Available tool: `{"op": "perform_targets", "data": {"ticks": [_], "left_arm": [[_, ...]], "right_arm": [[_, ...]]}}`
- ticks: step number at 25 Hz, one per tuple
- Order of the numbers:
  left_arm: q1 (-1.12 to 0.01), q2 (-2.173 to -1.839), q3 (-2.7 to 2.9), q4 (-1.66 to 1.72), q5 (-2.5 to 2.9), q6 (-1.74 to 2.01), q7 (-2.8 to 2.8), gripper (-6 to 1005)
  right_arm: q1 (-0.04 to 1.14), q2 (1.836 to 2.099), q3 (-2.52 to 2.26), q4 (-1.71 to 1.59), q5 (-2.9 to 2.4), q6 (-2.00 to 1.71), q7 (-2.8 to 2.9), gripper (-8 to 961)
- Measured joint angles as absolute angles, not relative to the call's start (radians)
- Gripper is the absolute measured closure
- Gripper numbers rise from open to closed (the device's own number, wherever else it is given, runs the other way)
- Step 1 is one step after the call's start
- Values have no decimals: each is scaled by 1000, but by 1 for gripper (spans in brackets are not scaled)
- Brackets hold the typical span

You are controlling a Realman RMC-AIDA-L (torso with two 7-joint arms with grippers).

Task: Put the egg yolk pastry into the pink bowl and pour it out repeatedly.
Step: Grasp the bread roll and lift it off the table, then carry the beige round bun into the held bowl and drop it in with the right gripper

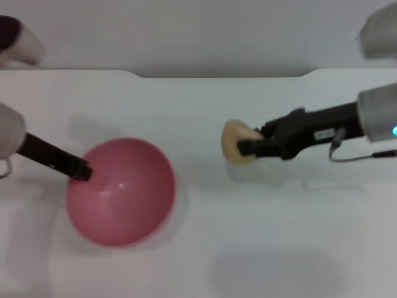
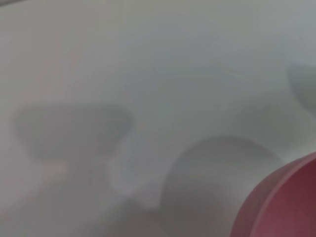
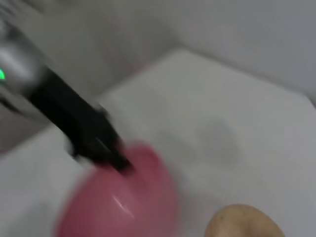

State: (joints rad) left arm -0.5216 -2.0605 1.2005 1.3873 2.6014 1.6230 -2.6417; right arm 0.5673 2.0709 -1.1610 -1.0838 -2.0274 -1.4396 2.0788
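Note:
The pink bowl (image 1: 124, 195) is held up above the white table (image 1: 279, 236), left of the middle. My left gripper (image 1: 80, 169) is shut on the bowl's left rim. My right gripper (image 1: 246, 147) is shut on the egg yolk pastry (image 1: 231, 141), a pale tan ball, and holds it to the right of the bowl, apart from it, with a faint shadow below it. In the right wrist view the pastry (image 3: 244, 223) shows close up, with the bowl (image 3: 123, 202) and my left gripper (image 3: 116, 159) on its rim farther off. The left wrist view shows only a part of the bowl.
The table's back edge (image 1: 217, 76) meets a grey wall and has a shallow notch in the middle. No other objects show on the table.

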Motion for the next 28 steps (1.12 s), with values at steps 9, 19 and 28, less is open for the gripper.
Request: {"op": "perform_targets", "data": {"ticks": [9,19,28], "left_arm": [[-657,-2067,1419,1269,2535,1540,-2695,1000],[-682,-2067,1455,1267,2484,1513,-2698,1001],[-645,-2063,1463,1277,2483,1447,-2691,1000]], "right_arm": [[623,2072,-1257,-1184,-1933,-1558,2022,698],[664,2076,-1404,-1144,-2019,-1457,2081,716],[637,2073,-1301,-1181,-2022,-1460,2140,353]]}}
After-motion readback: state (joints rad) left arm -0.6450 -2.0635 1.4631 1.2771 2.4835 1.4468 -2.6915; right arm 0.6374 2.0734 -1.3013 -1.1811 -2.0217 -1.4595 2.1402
